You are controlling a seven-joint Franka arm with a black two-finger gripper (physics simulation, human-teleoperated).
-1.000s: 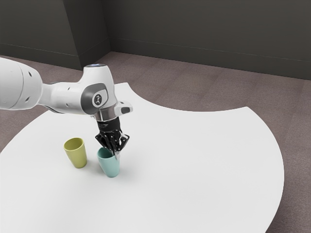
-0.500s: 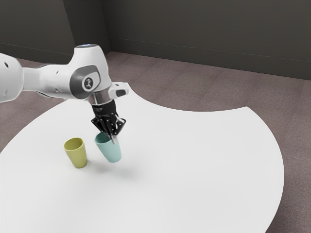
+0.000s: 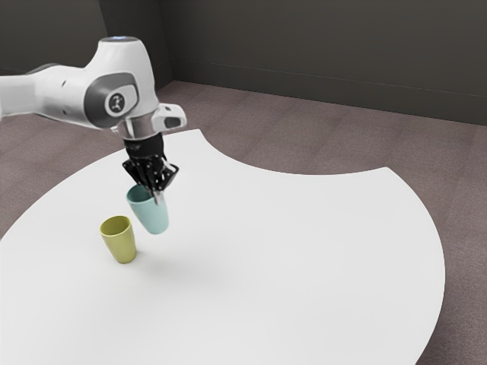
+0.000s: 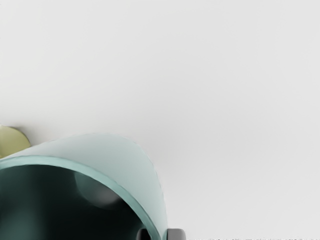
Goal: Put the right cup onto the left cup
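A broad white surface (image 3: 319,251) with a curved edge lay beneath us. Our pale arm (image 3: 65,95) reached in from the exterior view's left. At its end, the black gripper (image 3: 157,194) was pinching the wall of the teal cup (image 3: 150,214), one finger inside, one outside. That cup hung above the surface, tilted, mouth up. The yellow-green cup (image 3: 120,242) stood upright, nearer the surface's edge at the exterior view's left than the one at its right. We judged that we needed to centre the teal base over the open mouth, ease out the tilt, lower gently, and release only once it sat securely.
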